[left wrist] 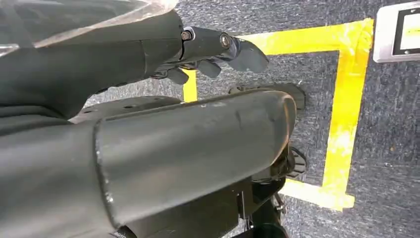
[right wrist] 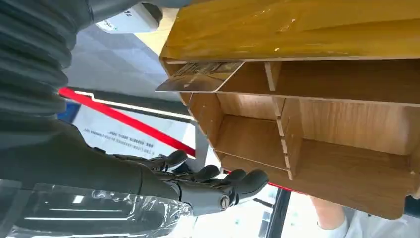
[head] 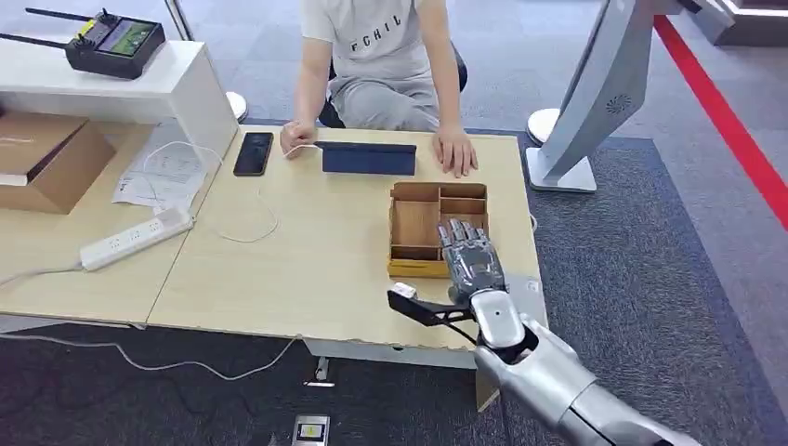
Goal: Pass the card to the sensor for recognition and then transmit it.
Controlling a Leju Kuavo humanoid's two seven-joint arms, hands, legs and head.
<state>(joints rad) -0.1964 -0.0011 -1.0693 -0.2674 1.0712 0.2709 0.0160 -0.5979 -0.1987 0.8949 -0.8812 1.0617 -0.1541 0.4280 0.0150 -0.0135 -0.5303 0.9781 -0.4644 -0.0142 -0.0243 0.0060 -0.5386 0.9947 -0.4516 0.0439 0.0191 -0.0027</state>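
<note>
Pale wooden desk [head: 307, 269] stretches ahead of me, with a person seated at its far side, both hands resting on it. Going left to right: a white power strip [head: 136, 239], a black phone [head: 253, 153], a dark flat device [head: 369, 158], then a wooden organiser tray [head: 435, 228]. My left robot hand [left wrist: 218, 49] hangs over grey carpet, fingers nearly straight, holding nothing. My right robot hand [head: 472, 263] hovers at the tray's near edge, fingers apart and empty. A card [right wrist: 200, 77] lies in a corner compartment, 1 edge jutting over the wall. It looks thin, stiff, light and slippery; I would pinch that overhanging edge.
</note>
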